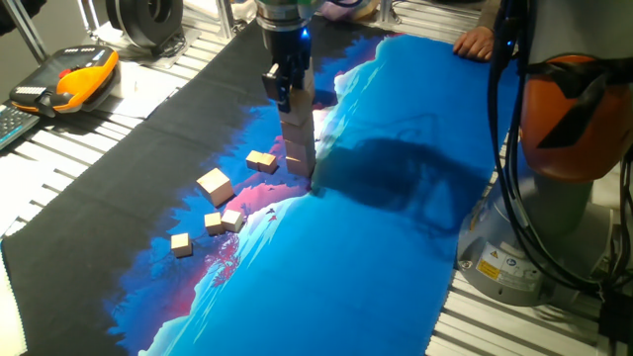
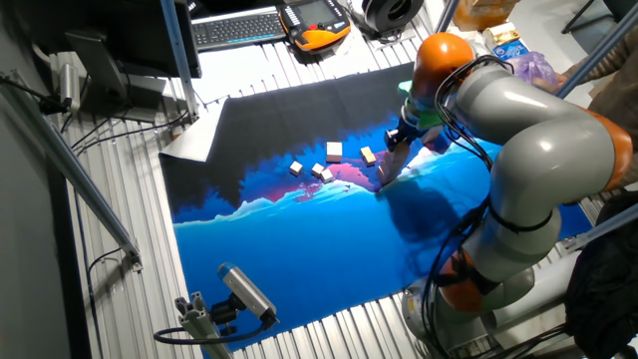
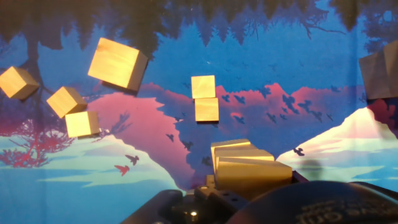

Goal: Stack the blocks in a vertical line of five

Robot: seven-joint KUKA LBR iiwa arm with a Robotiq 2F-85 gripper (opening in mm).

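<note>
A leaning column of tan blocks [image 1: 301, 148] stands on the blue mat; it also shows in the other fixed view [image 2: 386, 172] and, from above, in the hand view [image 3: 249, 167]. My gripper [image 1: 293, 97] is at the column's top with its fingers closed on the top block [image 1: 301, 99]. Several loose blocks lie to the left: a large one [image 1: 215, 185], two near the column [image 1: 262, 160], a touching pair [image 1: 224, 222] and a single one [image 1: 181, 243]. In the hand view the large one [image 3: 117, 63] lies at the upper left and two small blocks [image 3: 204, 98] at the centre.
The printed mat [image 1: 396, 247] covers a slatted metal table. An orange and black pendant [image 1: 74, 79] lies at the back left. The robot's base [image 1: 564, 148] and its cables stand at the right. A person's hand [image 1: 477, 42] rests at the far edge.
</note>
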